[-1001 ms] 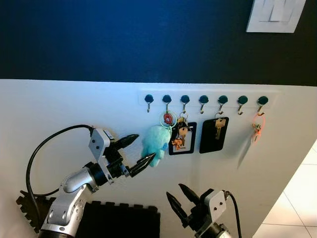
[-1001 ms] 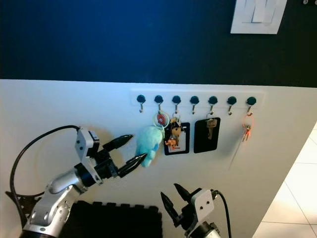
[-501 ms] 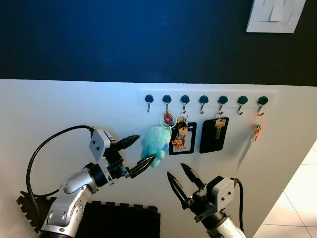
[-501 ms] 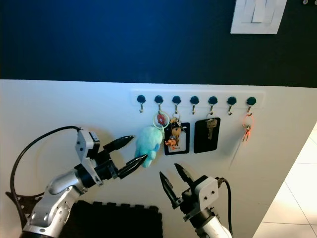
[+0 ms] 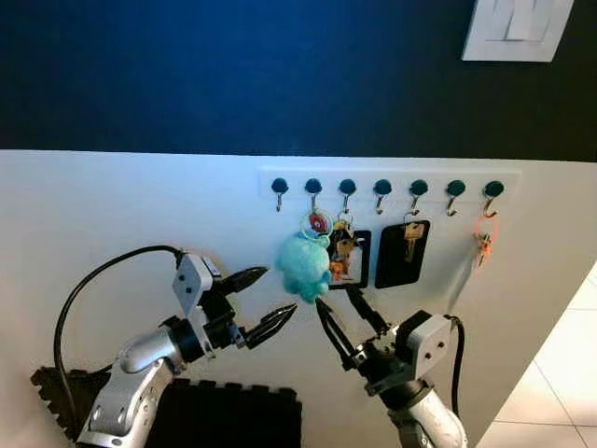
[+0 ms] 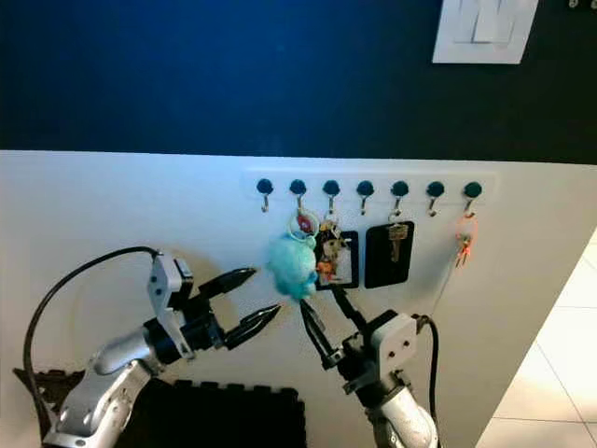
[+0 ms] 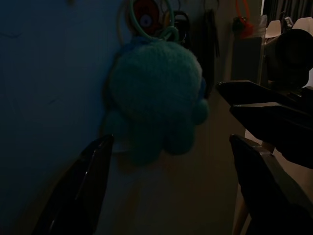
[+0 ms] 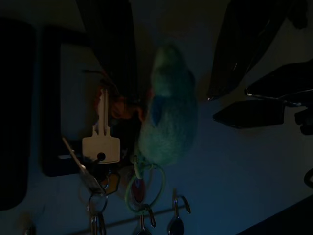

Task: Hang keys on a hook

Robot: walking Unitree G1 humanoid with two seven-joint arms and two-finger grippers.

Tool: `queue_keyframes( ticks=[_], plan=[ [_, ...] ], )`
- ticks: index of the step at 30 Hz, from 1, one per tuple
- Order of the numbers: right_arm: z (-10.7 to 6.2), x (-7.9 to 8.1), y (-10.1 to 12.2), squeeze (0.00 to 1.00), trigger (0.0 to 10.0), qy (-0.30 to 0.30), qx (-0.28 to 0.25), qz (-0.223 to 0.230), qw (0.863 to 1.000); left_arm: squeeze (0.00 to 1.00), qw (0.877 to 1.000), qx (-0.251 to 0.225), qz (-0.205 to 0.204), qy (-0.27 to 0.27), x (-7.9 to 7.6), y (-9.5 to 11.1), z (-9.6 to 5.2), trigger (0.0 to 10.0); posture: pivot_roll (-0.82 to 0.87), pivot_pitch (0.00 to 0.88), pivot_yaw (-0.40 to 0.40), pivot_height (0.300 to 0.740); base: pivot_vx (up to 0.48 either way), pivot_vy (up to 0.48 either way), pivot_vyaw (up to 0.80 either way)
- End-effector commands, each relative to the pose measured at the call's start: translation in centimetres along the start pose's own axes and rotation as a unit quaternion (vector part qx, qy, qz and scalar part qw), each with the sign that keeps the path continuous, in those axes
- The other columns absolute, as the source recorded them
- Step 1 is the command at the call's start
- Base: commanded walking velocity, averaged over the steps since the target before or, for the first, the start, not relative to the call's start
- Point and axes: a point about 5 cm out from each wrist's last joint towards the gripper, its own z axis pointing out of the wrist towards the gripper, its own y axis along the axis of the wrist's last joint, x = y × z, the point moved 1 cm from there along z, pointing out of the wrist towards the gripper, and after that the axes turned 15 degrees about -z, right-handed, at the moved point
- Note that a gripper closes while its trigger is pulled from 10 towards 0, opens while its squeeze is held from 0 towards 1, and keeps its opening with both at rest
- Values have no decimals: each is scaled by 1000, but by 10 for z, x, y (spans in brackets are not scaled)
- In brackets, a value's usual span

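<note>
The keys (image 5: 317, 226) with the teal plush (image 5: 303, 267) are already hung on a hook (image 5: 313, 192). Nothing is held: the left gripper (image 5: 262, 304) is spread wide just beside the plush, the right gripper (image 5: 347, 315) parted just under it. Only withdrawal seems left.

Our two arms are shiny silver tubes with rounded joints. Our left gripper (image 5: 258, 303) has two long black fingers (image 5: 245, 276) that get thin and pointy at the tips. Behind them sits a small light grey box on the wrist. A thick black cable (image 5: 84, 285) loops up from our left arm and plugs in by that box. Our right gripper (image 5: 347, 315) has the same long black pointy fingers. It has a light grey box with a little dark dot, and another black cable (image 5: 456, 350) curves down behind it.
</note>
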Motion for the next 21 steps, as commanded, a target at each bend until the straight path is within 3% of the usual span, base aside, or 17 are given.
queue_keyframes(
  ticks=[1,2,3,4,7,9,11,13,15,16,17,18,19,21],
  plan=[
    [3,0,2,0,10000,0,-2,7,1000,1000,1000,4,2,7,2,-4,-3,10000,42,36,28,740,0,0,0],
    [3,1,2,0,10000,0,-2,8,1000,353,1000,9,7,14,3,-6,-4,10000,42,36,28,740,0,0,0],
    [3,1,2,0,10000,0,-2,8,1000,353,1000,9,7,14,3,-6,-4,10000,42,36,28,740,0,0,0],
    [3,1,1,0,10000,0,0,9,1000,0,1000,17,13,22,6,-9,-7,10000,41,36,28,740,0,0,0],
    [-4,3,-6,0,10000,1,22,14,1000,0,997,45,3,57,13,-27,-23,10000,43,37,28,740,0,0,0],
    [-5,3,-8,0,10000,1,27,15,1000,0,997,48,0,64,14,-30,-26,10000,43,37,28,740,0,0,0],
    [-24,9,-29,0,10000,10,85,25,996,0,988,98,-5,119,21,-57,-44,10000,45,39,28,740,0,0,0],
    [-31,11,-36,0,10000,13,106,31,994,0,984,114,-5,140,23,-66,-51,10000,45,39,28,740,0,0,0],
    [-67,21,-76,0,10000,20,237,70,969,0,949,212,-20,233,32,-106,-80,10000,43,38,28,740,0,0,0],
    [-90,25,-95,0,10000,22,314,75,946,0,937,249,-12,245,30,-121,-93,10000,38,36,31,740,0,0,0],
    [-116,27,-112,0,10000,16,387,73,919,0,921,271,-29,276,28,-134,-106,10000,39,37,32,740,0,0,0],
    [-116,27,-112,0,10000,16,387,73,919,0,921,271,-29,276,28,-134,-106,10000,39,37,32,740,0,0,0],
    [-150,24,-127,0,10000,-14,466,71,882,0,898,295,-55,323,25,-151,-124,10000,44,35,35,740,0,0,0],
    [-150,24,-127,0,10000,-14,466,71,882,0,898,295,-55,323,25,-151,-124,10000,44,35,35,740,0,0,0]
  ],
)
